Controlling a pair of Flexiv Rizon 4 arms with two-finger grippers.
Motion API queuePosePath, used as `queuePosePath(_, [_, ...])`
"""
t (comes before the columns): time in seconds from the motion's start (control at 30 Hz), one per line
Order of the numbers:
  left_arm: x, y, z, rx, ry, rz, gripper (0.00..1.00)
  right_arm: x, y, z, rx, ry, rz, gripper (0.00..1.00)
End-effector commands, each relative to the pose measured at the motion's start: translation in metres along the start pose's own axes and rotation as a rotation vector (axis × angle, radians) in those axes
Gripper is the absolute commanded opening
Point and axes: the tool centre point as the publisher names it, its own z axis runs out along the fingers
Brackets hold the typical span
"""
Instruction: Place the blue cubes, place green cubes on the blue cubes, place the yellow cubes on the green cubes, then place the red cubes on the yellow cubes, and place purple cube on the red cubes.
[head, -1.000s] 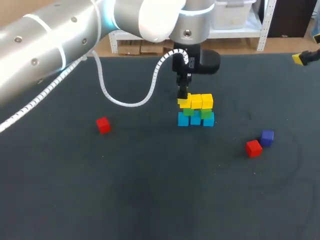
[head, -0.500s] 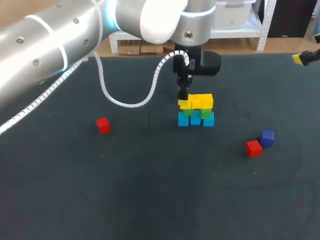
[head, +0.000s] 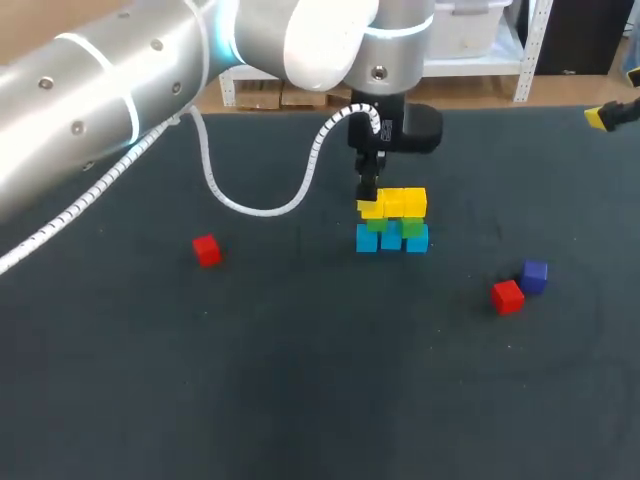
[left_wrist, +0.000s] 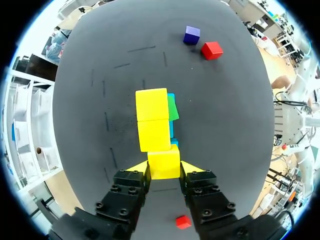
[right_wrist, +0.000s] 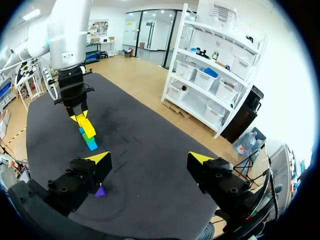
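A three-layer stack stands mid-table: blue cubes at the bottom, green cubes on them, and a row of yellow cubes on top. My left gripper hangs over the row's left end, shut on the end yellow cube, which rests in line with the other two yellow cubes. One red cube lies to the left. Another red cube lies beside the purple cube at the right. My right gripper stands open and empty, high off the table's far right.
The dark table mat is bare in front of the stack. The left arm's white coiled cable hangs low behind and left of the stack. Both yellow fingertips of my right gripper show at the right edge.
My left gripper has moved down slightly. The right arm and the loose cubes have not moved.
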Motion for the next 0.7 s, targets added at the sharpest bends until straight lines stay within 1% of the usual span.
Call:
queuePosePath(0.03, [-0.001,0.004,-0.0002,0.0,0.008,0.001,0.0,0.001,0.0039,-0.0017,0.039,0.001,0.002,1.0])
queuePosePath(0.53, [0.0001,0.0044,0.0026,-0.009,0.016,0.002,0.0,0.001,0.0039,-0.0017,0.039,0.001,0.002,1.0])
queuePosePath(0.57, [0.0001,0.0044,0.0026,-0.009,0.016,0.003,0.07,0.001,0.0039,-0.0017,0.039,0.001,0.002,1.0])
queuePosePath(0.63, [0.0003,0.0044,0.0028,-0.01,0.016,0.003,0.25,0.001,0.0039,-0.0017,0.039,0.001,0.002,1.0])
queuePosePath(0.67, [0.0004,0.0043,0.0029,-0.01,0.016,0.002,0.31,0.001,0.0039,-0.0017,0.039,0.001,0.002,1.0])
queuePosePath(0.7, [0.0005,0.0043,0.0031,-0.01,0.016,0.002,0.32,0.001,0.0039,-0.0017,0.039,0.001,0.002,1.0])
